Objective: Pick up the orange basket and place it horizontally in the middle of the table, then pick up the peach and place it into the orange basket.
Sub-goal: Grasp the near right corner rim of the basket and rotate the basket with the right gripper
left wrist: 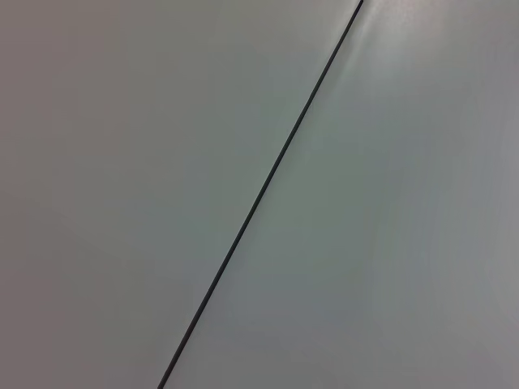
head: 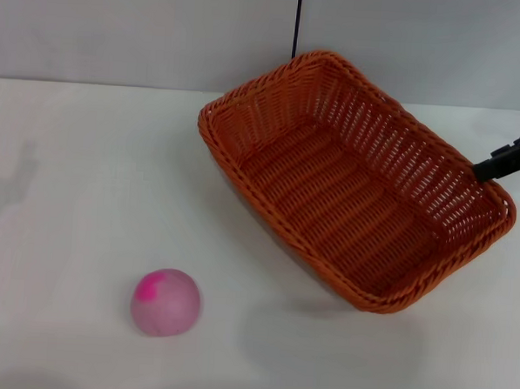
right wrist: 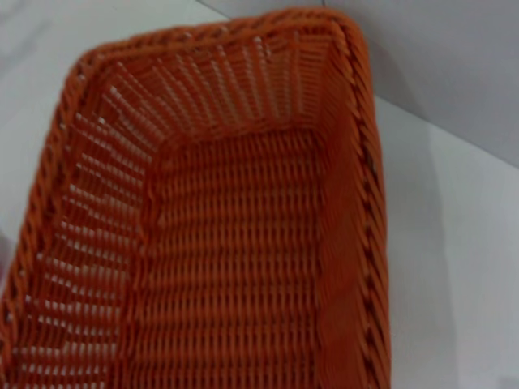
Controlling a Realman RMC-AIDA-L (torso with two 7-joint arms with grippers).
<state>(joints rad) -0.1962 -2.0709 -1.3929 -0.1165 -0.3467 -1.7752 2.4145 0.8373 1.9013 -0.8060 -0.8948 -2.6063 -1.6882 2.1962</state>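
One tool is at work: the right tool [head: 497, 165] is at the orange basket's [head: 348, 177] far right rim, whether pinching it I cannot tell. That basket lies slantwise on the white desk [head: 78, 176], right of middle. Its peach [head: 165, 302] sits well apart, front-left. No left tool shows; a grey wall [head: 138, 27] stands behind.

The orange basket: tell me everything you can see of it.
The orange basket is rectangular woven wicker with openwork sloping sides and a braided rim. It is empty and sits diagonally on the table's right half, far corner toward the wall. The right gripper reaches its right rim. The peach lies apart, nearer the robot's left.
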